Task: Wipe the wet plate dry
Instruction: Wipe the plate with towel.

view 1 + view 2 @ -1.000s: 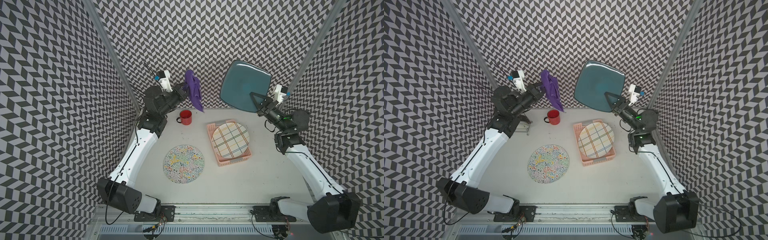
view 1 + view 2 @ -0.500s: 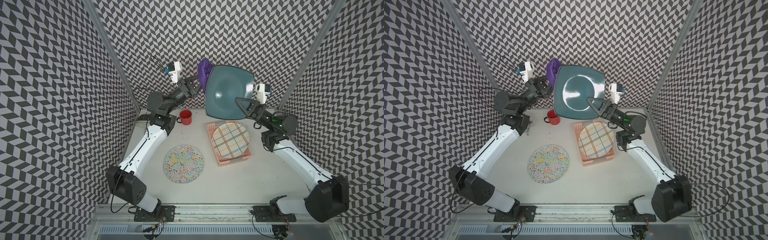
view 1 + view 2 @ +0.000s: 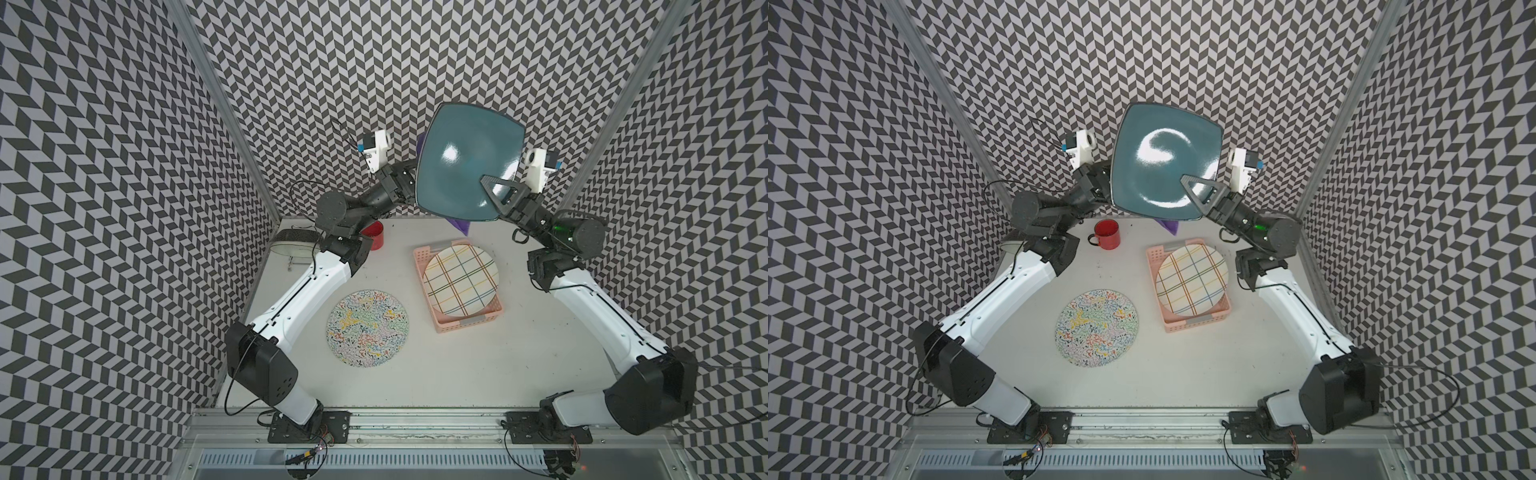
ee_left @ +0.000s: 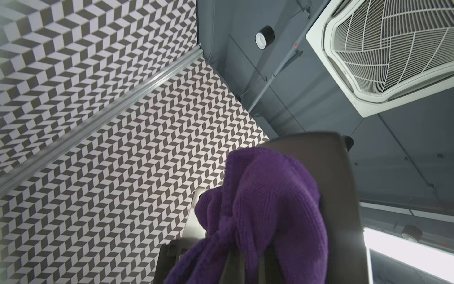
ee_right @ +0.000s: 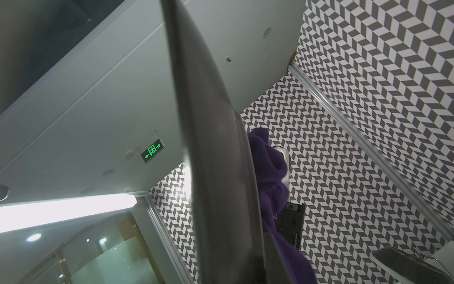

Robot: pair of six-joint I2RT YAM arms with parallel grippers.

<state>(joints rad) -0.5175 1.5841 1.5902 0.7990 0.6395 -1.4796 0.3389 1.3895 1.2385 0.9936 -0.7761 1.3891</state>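
Plates: three; teal plate [image 3: 467, 166] square, glossy, at 12 o'clock.
Cloth [image 4: 270, 209]: one, purple knit.
Left hand [image 3: 404, 186]: clamped on Cloth.
Right hand [image 3: 493, 190]: gripping teal plate's edge.

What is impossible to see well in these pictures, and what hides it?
- Purple cloth: both top views, mostly behind the teal plate.
- Left claw tips: top views, behind the plate; left wrist view, under cloth.
- Red mug: a top view, partly behind the left arm.
- Plate wetness: lost in glare.
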